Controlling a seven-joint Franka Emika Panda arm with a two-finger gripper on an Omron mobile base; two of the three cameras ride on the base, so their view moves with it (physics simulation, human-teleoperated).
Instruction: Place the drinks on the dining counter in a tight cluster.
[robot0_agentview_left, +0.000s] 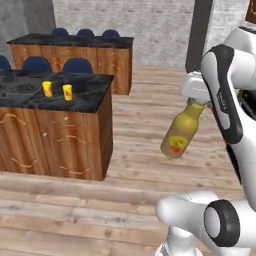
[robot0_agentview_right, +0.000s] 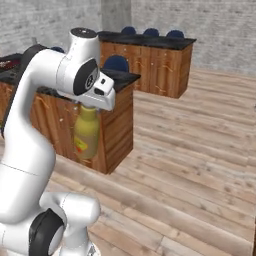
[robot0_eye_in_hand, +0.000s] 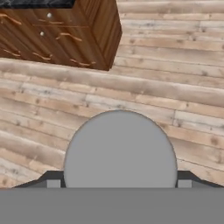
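— Where's the mustard-yellow bottle (robot0_agentview_left: 180, 133)?
— Hanging over the wood floor (robot0_agentview_left: 140, 150), clear of the dining tabletop (robot0_agentview_left: 85, 95); the pincer (robot0_agentview_left: 197, 101) pinches its grey cap (robot0_eye_in_hand: 120, 148), so it dangles.
— Why there?
— Probably in transit toward the two small yellow drinks (robot0_agentview_left: 57, 90).

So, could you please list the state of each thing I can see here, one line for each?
mustard-yellow bottle: held by its grey cap, hanging tilted in the air above the wood floor, beside the counter.
gripper: shut on the bottle's cap.
dining counter: the held bottle is not yet on it.
two small yellow items: standing upright on the counter top.
blue chairs: standing behind the counter.
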